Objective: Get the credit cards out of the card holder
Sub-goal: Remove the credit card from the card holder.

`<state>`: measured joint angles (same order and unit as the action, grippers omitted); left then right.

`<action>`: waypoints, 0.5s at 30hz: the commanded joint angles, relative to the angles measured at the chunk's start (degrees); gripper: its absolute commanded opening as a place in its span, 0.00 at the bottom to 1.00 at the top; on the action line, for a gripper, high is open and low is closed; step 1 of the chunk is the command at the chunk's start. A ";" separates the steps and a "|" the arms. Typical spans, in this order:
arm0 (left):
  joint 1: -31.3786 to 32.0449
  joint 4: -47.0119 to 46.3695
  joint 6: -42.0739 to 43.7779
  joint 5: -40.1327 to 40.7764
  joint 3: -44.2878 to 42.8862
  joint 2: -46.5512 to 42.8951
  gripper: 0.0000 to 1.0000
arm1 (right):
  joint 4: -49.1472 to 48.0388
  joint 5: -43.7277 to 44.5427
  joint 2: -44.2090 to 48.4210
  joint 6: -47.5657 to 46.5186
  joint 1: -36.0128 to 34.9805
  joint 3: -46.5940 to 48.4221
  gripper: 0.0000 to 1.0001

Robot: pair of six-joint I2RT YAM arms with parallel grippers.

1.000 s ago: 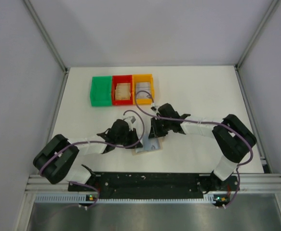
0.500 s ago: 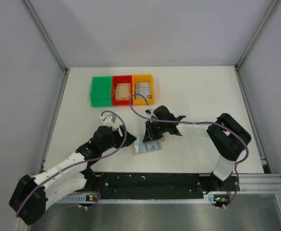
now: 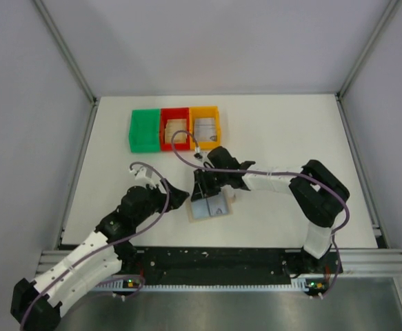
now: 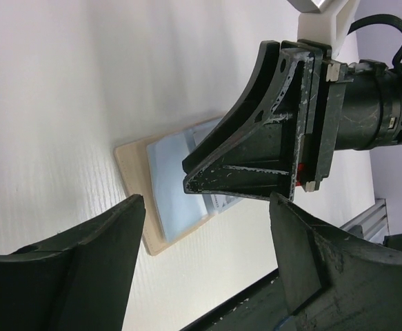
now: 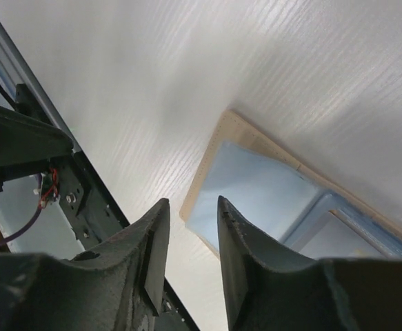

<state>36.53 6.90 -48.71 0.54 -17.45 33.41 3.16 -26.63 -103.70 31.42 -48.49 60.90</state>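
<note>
**A:** Start on the left. What is the left gripper doing?

**B:** Its two black fingers stand wide apart with nothing between them. It hangs well above the white table, just left of the card holder and pointed at it.

**A:** And the bins behind it?

**B:** Three small plastic bins sit in a row, touching, near the far edge of the table. The green bin is leftmost. The red bin in the middle holds tan credit cards. The orange bin on the right holds grey-silver credit cards.

**A:** Where is the holder itself?

**B:** The flat bifold card holder, tan leather-like skin with blue-grey lining, lies opened out on the table in front of the bins. It lies between the two arms with its lining up. I cannot tell whether a card sits in its pockets.

**A:** The right side?

**B:** The right gripper points down over the holder's left half. Its fingers are parted by a narrow gap and grip nothing; table and lining show through. From the left wrist view its tips look to be at the lining, but I cannot confirm contact.
</note>
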 commanded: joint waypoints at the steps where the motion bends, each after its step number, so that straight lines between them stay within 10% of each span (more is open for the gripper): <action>1: -0.15 -1.62 -0.95 -0.18 -0.74 -0.80 0.77 | 2.02 0.70 0.07 -2.59 -0.38 2.73 0.36; 15: -0.06 -12.94 -5.69 -10.37 -3.29 11.49 0.73 | 4.66 2.47 12.20 -2.42 8.75 -3.06 0.36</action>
<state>36.53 2.02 -51.57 -6.39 -18.22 40.58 7.57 -25.15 -97.76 29.41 -43.79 61.43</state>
